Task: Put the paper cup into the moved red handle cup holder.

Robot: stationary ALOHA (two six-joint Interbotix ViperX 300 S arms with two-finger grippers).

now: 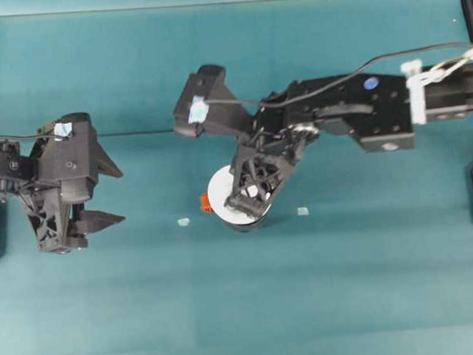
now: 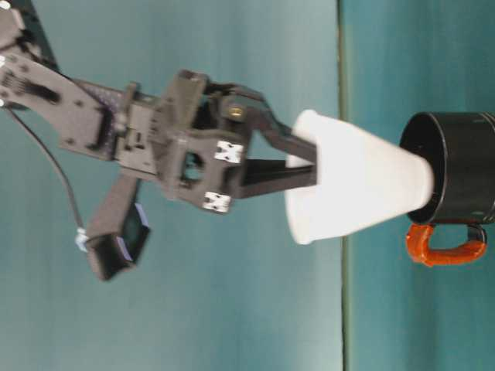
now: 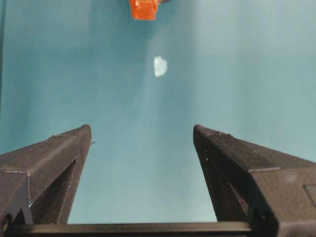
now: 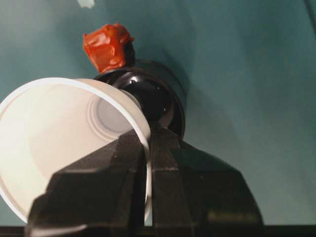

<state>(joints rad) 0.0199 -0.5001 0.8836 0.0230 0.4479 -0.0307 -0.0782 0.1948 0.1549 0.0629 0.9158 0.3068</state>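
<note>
Right gripper clamped on paper cup rim, base at red handle cup holder mouth; we straighten tilt, lower; left gripper spread apart

The paper cup's base is in view at the mouth of the red handle cup holder, whose far side the picture edge cuts off.
</note>
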